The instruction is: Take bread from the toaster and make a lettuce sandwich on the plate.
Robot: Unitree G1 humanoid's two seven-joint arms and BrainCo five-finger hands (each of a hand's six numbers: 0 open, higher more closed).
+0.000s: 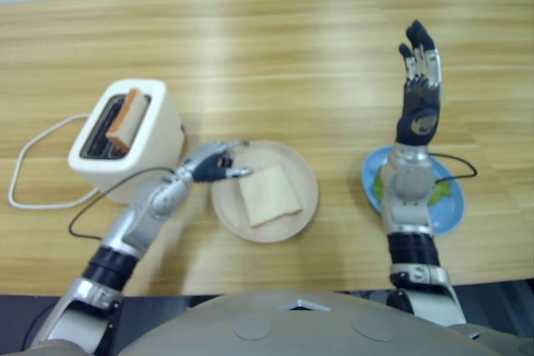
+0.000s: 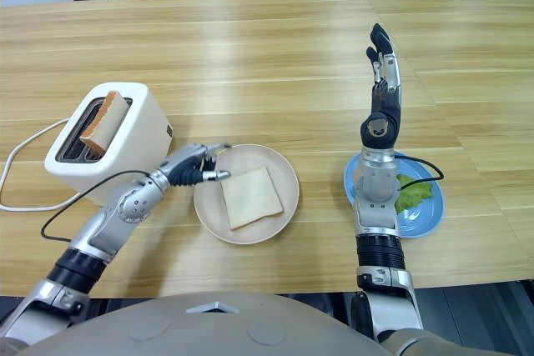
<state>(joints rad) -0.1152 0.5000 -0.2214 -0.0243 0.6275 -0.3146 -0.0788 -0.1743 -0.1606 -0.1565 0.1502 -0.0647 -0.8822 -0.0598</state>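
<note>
Centrally on the wooden table [image 1: 292, 56], a round tan plate [image 2: 209, 214] with one slice of bread [image 1: 269, 195] lying flat in it. Nearly square, pale face up, turned a little off the table's edge so that no side runs parallel to it; no clear long axis.

To the left, a white toaster [image 1: 133, 135], slots running from near-left to far-right. Standing on edge in the slot nearer the tan plate, a second slice [image 1: 127, 118], brown crust uppermost, long axis along the slot, top leaning slightly. Other slot dark, contents not to be made out. Trailing from the toaster's left side, a white cord [image 1: 33, 156] looped on the table.

Between toaster and tan plate, the left hand [image 1: 213, 164], low at the plate's left rim, fingers stretched toward the flat slice and gripping nothing. Fingertips over the rim, just short of the bread; contact with the plate not certain.

To the right, a blue plate [image 1: 446, 214] holding green lettuce [image 2: 413, 193], partly hidden behind the right forearm. Above it, the right hand [image 1: 420, 81], raised upright, fingers straight and pointing away across the table, holding nothing, well apart from the lettuce and from both slices.
</note>
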